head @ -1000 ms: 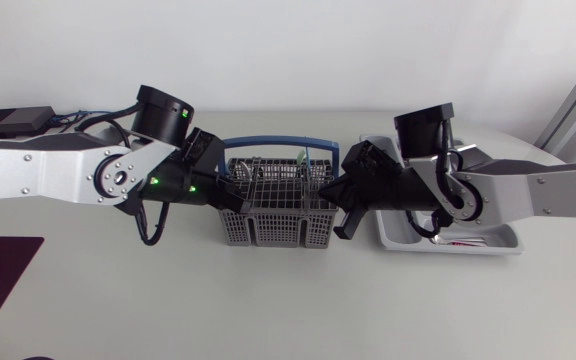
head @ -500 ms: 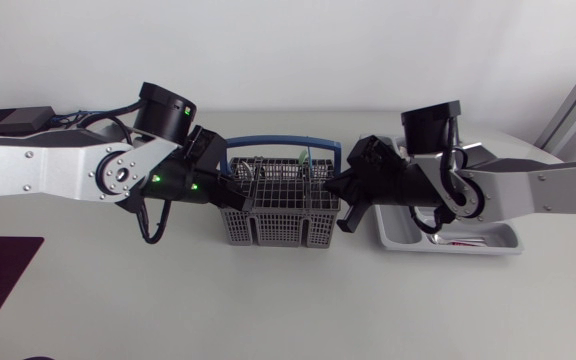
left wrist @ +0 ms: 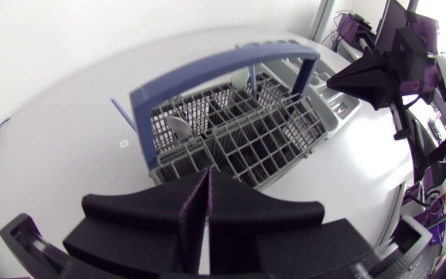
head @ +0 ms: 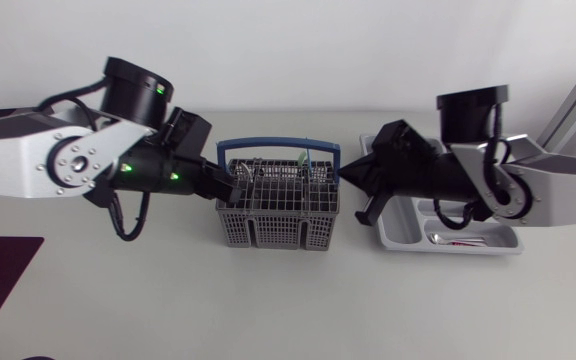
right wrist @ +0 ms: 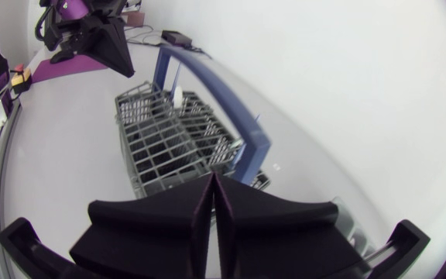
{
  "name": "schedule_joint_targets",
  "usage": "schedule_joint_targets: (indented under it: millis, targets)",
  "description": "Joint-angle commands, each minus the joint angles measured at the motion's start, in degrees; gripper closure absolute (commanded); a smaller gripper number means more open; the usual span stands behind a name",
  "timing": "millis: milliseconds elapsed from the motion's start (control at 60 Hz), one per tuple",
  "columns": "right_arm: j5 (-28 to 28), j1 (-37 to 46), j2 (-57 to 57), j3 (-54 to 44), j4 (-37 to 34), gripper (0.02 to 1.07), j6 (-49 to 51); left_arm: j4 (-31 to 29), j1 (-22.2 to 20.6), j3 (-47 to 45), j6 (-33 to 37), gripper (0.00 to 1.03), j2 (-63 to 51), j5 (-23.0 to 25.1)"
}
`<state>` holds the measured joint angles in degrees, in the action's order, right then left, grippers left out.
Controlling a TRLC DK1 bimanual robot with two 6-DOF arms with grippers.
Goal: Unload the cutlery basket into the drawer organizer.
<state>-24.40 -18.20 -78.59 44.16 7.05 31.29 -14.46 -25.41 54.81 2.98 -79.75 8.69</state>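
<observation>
At either end of the cutlery basket [head: 278, 228], left hand [head: 232, 192] and right hand [head: 348, 180] point inward, both closed.

The grey plastic grid cutlery basket [head: 278, 222] looks matt, its blue plastic hoop handle [head: 278, 140] smooth; pale grey plastic drawer organizer [head: 468, 247] slightly glossy; white bench [head: 268, 300] matt.
</observation>
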Motion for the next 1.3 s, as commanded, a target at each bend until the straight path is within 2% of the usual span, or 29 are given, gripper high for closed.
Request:
schedule_joint_targets:
  millis: [0, 133, 250, 517, 617, 950, 1283]
  targets:
    - [-1.1, 2.4, 2.5, -1.7, -1.2, 0.99, -1.2, -1.8, 1.3, -0.7, 0.1, 0.90, 4.5, 0.2]
    - [-3.5, 6.7, 0.5, -1.6, -0.1, 0.99, -1.1, -3.2, 3.5, -3.1, 1.9, 0.90, 8.8, 0.2]
    - [-4.5, 7.5, -1.4, -1.2, 0.5, 0.99, -1.2, -3.4, 3.6, -4.1, 3.0, 0.90, 9.3, 0.5]
    - [-1.9, -0.3, -4.0, -0.7, 1.4, 0.99, -3.0, -1.1, -3.2, -1.8, 1.4, 0.90, 1.3, 1.6]
    - [-1.4, -1.4, -6.1, -0.6, 2.6, 1.00, -3.4, -0.5, -3.9, -0.3, 0.7, 0.90, -2.5, 3.4]
    - [-0.1, -2.9, -13.6, -1.3, 4.9, 1.00, -1.9, 1.5, -3.8, 1.7, 0.1, 0.90, -9.9, 3.5]
    - [-1.3, -2.7, -4.5, -1.9, 2.4, 1.00, -3.1, 0.0, -3.6, 2.4, -0.2, 0.90, -2.4, 3.5]
